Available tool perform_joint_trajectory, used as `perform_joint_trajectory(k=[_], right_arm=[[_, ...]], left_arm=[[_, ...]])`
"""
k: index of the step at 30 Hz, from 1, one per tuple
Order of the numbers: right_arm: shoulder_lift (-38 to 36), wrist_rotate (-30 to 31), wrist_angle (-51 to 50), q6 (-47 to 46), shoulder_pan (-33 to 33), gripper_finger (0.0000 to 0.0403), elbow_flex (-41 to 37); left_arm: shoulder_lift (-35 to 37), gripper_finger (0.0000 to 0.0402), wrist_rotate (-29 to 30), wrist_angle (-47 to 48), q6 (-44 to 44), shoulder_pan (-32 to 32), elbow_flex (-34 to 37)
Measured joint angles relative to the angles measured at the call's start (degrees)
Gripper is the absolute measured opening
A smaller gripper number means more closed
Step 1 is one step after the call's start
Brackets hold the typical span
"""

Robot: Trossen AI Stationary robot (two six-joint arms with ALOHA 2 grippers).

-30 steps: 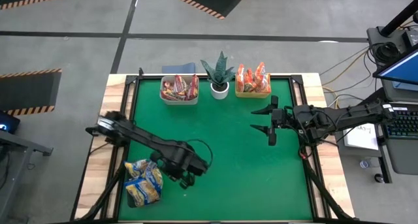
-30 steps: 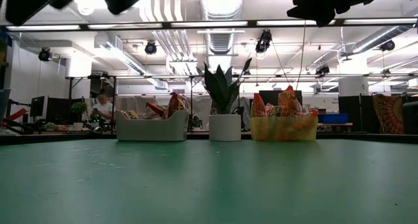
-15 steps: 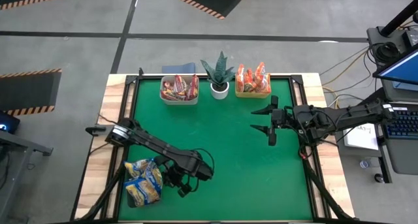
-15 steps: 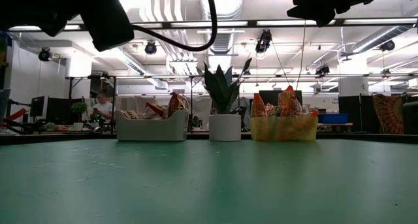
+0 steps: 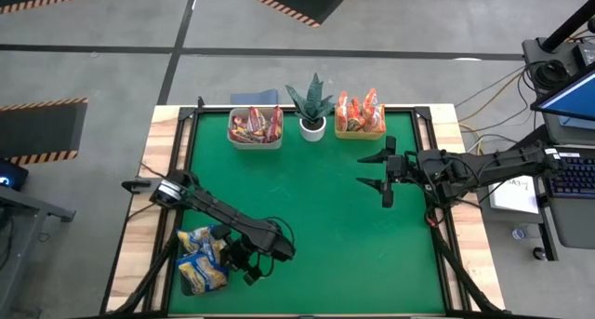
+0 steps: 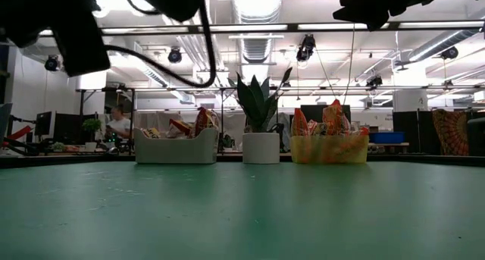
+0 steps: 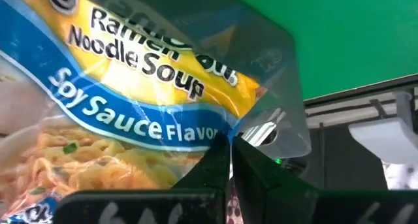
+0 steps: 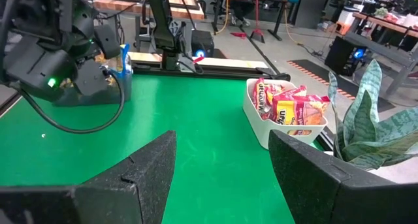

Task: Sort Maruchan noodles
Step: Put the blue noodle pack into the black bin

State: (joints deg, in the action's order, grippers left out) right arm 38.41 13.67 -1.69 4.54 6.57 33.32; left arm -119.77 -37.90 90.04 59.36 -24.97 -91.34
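Several packets: a small heap of yellow-blue crinkly plastic ramen packets [image 5: 204,259] lies in a grey bin at the near-left corner of the green table mat [image 5: 325,217], touching the left rim.
Left gripper: the left gripper [image 5: 244,269] sits low at the heap's right edge; its dark fingers [image 7: 219,168] are pressed together on the edge of one yellow-blue packet [image 7: 124,113].
Left wrist view only: that packet's print reads "Ramen Noodle Soup, Soy Sauce Flavor"; its clear sealed edge is caught between the fingertips.
Right gripper: the right gripper [image 5: 381,178] hangs above the mat's right-centre, fingers spread wide, nothing between them.
Sorted packets: a pale grey plastic bin [image 5: 254,129] at the far edge holds red-white packets; a yellow bin [image 5: 360,122] further right holds orange-red packets.
Between the far bins: a white pot with a spiky green plant [image 5: 312,110].
Low view only: both far bins and the plant stand in a row at the mat's far edge; the heap is out of its sight.
Open room: the mat's centre and near-right are bare.
Room: concrete floor with hazard-striped tape, ceiling lights, a seated person [image 6: 117,125] far behind the far grey bin.
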Motion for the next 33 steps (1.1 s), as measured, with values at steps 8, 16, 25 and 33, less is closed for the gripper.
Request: perform_joint_trajectory(k=[8, 16, 25, 33], right_arm=[[0.0, 0.0, 0.0, 0.0, 0.0, 0.0233, 0.0], [0.0, 0.0, 0.0, 0.0, 0.0, 0.0233, 0.0], [0.0, 0.0, 0.2, 0.0, 0.0, 0.0233, 0.0], [0.0, 0.0, 0.2, 0.0, 0.0, 0.0233, 0.0]], left_arm=[[0.1, 0.0001, 0.0, -3.1, -0.3, -0.2, 2.0], [0.1, 0.0001, -2.6, -9.9, 0.4, -0.2, 5.5], [0.7, 0.0001, -0.2, -2.1, -1.8, 0.2, -2.4], [1.0, 0.0001, 9.7, 0.0, -1.9, 0.8, -3.5]])
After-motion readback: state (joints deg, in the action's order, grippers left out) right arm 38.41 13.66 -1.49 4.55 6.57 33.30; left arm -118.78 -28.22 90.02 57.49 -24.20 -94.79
